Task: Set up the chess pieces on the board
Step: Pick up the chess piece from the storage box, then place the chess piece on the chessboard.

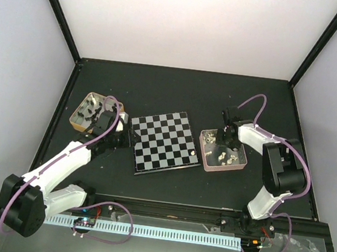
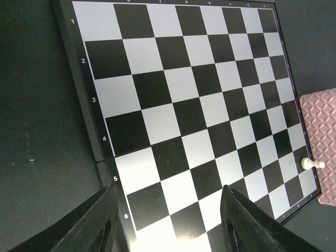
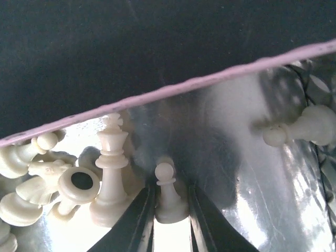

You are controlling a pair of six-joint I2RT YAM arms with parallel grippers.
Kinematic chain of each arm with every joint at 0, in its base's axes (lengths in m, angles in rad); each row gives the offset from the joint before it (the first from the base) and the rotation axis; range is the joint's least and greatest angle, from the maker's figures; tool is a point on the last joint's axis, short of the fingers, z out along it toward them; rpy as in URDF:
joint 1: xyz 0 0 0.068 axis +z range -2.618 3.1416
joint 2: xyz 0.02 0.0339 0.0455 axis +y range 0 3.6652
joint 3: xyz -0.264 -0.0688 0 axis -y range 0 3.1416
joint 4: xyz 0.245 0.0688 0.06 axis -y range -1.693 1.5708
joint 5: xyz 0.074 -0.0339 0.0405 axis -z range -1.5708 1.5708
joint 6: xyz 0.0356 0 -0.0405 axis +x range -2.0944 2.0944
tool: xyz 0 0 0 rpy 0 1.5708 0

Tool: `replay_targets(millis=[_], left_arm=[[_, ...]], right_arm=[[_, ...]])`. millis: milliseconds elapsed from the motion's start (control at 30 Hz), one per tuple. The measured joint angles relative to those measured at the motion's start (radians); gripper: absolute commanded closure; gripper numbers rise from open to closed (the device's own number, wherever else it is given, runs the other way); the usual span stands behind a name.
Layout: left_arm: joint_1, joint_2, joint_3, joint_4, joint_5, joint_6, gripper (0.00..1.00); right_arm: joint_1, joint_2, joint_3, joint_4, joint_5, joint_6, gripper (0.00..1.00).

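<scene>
Widest thing first: the dark matte tabletop (image 1: pixel 178 90) carries everything. At its centre lies the thin, flat chessboard (image 1: pixel 163 142), glossy black and pale grey squares inside a dark rim. It is almost bare, with one lone cream-white pawn (image 2: pixel 313 164) on an edge square next to the tray. Right of the board sits the pink square tray (image 1: pixel 230 168), quilted outside and mirror-shiny inside, holding the cream-white chess pieces (image 3: pixel 31 189) in a tumbled heap. Left of the board, the gold-rimmed tin (image 1: pixel 74 117) keeps the black set (image 1: pixel 89 112). The left gripper (image 2: pixel 168 220) hangs over the board's left edge, fingers (image 2: pixel 89 228) spread and holding nothing. The right gripper (image 3: pixel 170 223) is down in the tray, its dark fingers (image 3: pixel 134 223) pinching the base of an upright ball-headed pawn (image 3: pixel 169 191). A tall cross-topped king (image 3: pixel 111 168) stands just beside it. So this is a pick from the white set, early in the job. The next move, I'd say, is a straight lift clear of the king and the rim, across to the board, and down upright on its square. These pieces are smooth, tiny and narrow-footed, so they tip easily.
</scene>
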Motion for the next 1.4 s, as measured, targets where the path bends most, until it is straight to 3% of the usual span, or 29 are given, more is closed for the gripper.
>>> replay_targets(millis=[133,300,400,633,867,1067,1400], left_arm=[[0.0,0.0,0.0,0.0,0.002,0.0,0.44],[0.0,-0.006,0.0,0.002,0.037,0.002,0.41],[-0.007,-0.019,0.0,0.027,0.093,0.003,0.39],[-0.084,-0.024,0.002,0.155,0.291,-0.014,0.33],[-0.171,0.055,0.075,0.341,0.489,-0.134,0.34],[-0.199,0.089,0.092,0.466,0.591,-0.276,0.45],[-0.225,0.105,0.092,0.534,0.669,-0.358,0.69]], right_arm=[[0.0,0.005,0.003,0.004,0.004,-0.006,0.92],[0.0,-0.031,-0.012,0.008,0.0,-0.008,0.92],[0.0,-0.133,-0.047,0.017,-0.049,-0.019,0.93],[0.039,-0.427,-0.122,0.164,-0.369,-0.061,0.95],[0.22,-0.531,-0.172,0.328,-0.734,-0.127,0.93],[0.32,-0.563,-0.169,0.363,-0.879,-0.211,0.94],[0.349,-0.544,-0.157,0.348,-0.891,-0.259,0.95]])
